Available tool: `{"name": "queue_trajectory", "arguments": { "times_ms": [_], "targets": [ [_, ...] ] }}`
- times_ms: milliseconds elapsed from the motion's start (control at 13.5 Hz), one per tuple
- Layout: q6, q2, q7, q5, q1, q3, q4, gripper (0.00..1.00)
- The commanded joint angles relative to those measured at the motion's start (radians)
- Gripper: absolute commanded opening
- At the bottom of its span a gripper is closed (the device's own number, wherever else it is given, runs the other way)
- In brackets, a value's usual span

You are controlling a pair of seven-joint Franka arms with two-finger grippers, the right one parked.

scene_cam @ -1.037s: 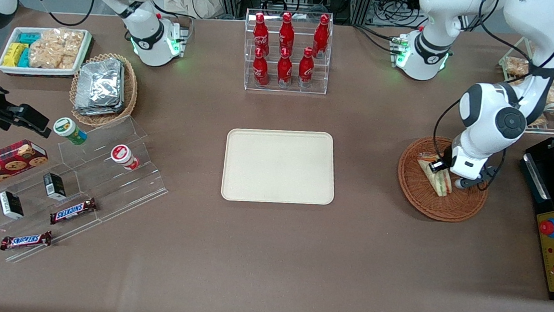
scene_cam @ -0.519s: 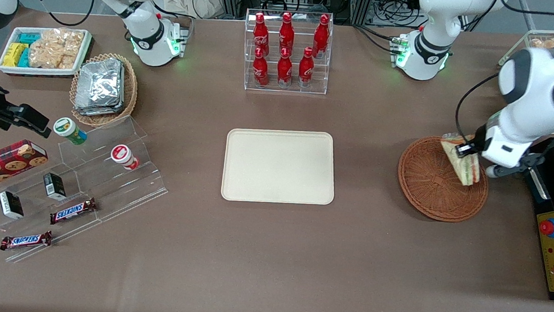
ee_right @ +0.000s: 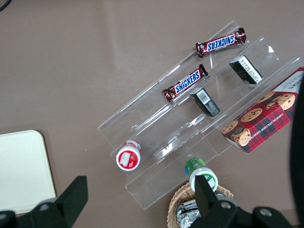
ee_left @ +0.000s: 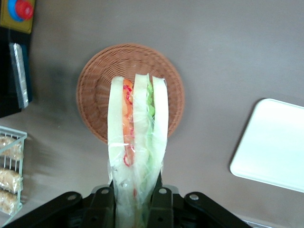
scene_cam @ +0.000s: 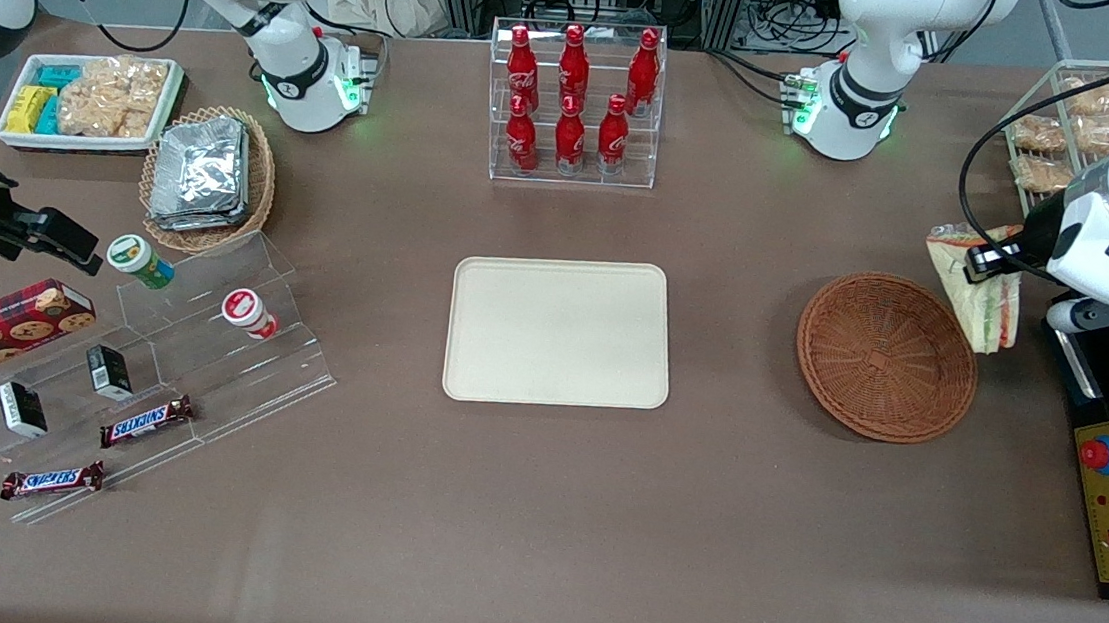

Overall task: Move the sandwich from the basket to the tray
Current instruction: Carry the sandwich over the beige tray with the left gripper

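Your claw [scene_cam: 992,262] is clamped on the sandwich [scene_cam: 977,298], held up in the air. The basket [scene_cam: 887,357] sits on the worktop below the claw, a little toward the tray [scene_cam: 559,332].

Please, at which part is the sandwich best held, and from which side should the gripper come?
Judging by the present hold: the gripper is shut on the sandwich across its flat bread faces near one end, coming from above. The wedge hangs clear of the basket, so this grip seems sound.

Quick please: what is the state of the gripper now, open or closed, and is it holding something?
Gripper: closed on the sandwich, lifted above the table beside the basket.
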Motion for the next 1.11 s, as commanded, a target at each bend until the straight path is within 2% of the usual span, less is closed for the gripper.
{"name": "queue_trajectory", "arguments": {
  "times_ms": [0, 148, 296, 370, 444, 519, 667, 1037],
  "targets": [
    [-0.065, 0.112, -0.05, -0.012, -0.053, -0.068, 0.177, 0.26],
    [-0.054, 0.152, -0.226, -0.009, -0.058, -0.219, 0.197, 0.26],
    [-0.045, 0.252, -0.413, 0.008, -0.063, -0.398, 0.28, 0.26],
    [-0.02, 0.32, -0.543, 0.034, -0.081, -0.477, 0.329, 0.26],
    [0.0, 0.386, -0.65, 0.103, -0.116, -0.537, 0.366, 0.26],
    [0.012, 0.44, -0.702, 0.158, -0.153, -0.572, 0.377, 0.26],
    [0.068, 0.503, -0.704, 0.218, -0.185, -0.586, 0.348, 0.26],
    [0.39, 0.545, -0.681, 0.313, -0.163, -0.576, 0.052, 0.26]
  ]
}}
